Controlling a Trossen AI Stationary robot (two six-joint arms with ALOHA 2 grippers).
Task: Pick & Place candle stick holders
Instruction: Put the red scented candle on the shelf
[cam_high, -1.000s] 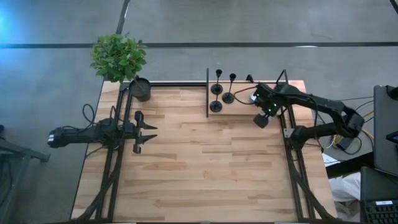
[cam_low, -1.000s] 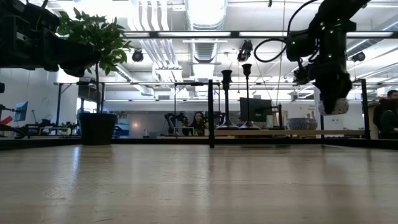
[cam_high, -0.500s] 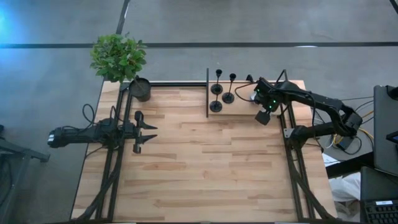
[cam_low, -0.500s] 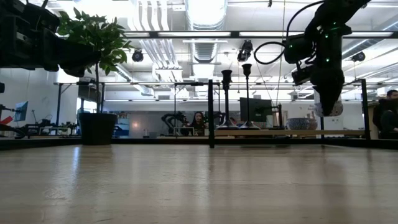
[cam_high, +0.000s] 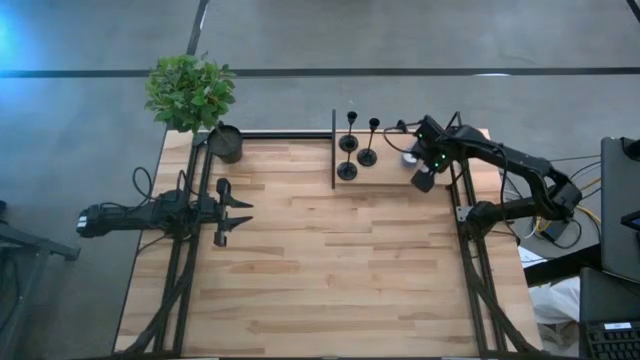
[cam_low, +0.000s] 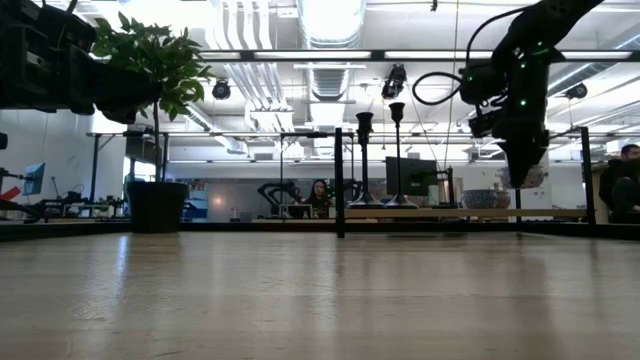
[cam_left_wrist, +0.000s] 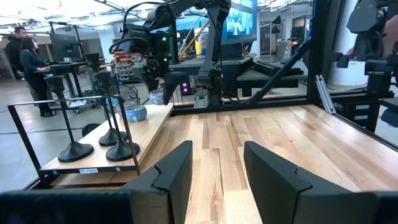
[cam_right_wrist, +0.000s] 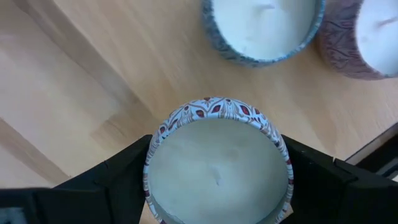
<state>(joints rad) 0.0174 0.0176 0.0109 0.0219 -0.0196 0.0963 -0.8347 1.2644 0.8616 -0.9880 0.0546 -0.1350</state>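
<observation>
The right gripper (cam_right_wrist: 217, 205) is clamped on a round tin candle with a red-and-white patterned wall and pale wax (cam_right_wrist: 219, 169), its two dark fingers (cam_right_wrist: 109, 180) pressing the tin's opposite sides, the wax face turned toward the wrist camera. In the high view this right gripper (cam_high: 423, 180) hangs over the far right part of the light wooden table (cam_high: 330, 270), above a raised wooden shelf at the back edge. Below the held tin, the wrist view shows a blue-walled tin candle (cam_right_wrist: 261, 28) and a purple-walled tin candle (cam_right_wrist: 364, 40) resting on the wood, side by side.

The three black candle stick holders (cam_high: 357, 150) stand upright on the same shelf, each with its long axis vertical: round flat base down, thin stem rising, small cup on top. They cluster just right of a thin black upright divider (cam_high: 333, 150) and lie to the left of the right gripper, apart from it and untouched. The low view shows two of the stems (cam_low: 380, 150) rising side by side, with the gripper (cam_low: 522, 178) off to their right and higher than their bases.

Compared with a second ago, the right gripper has moved toward the table's back edge and a little to the right, carrying the tin; the holders have not shifted.

The left gripper (cam_high: 238, 215) waits at the table's left side, fingers (cam_left_wrist: 273, 177) parted with nothing between them. A leafy green plant in a dark pot (cam_high: 190, 95) stands at the far left corner.
</observation>
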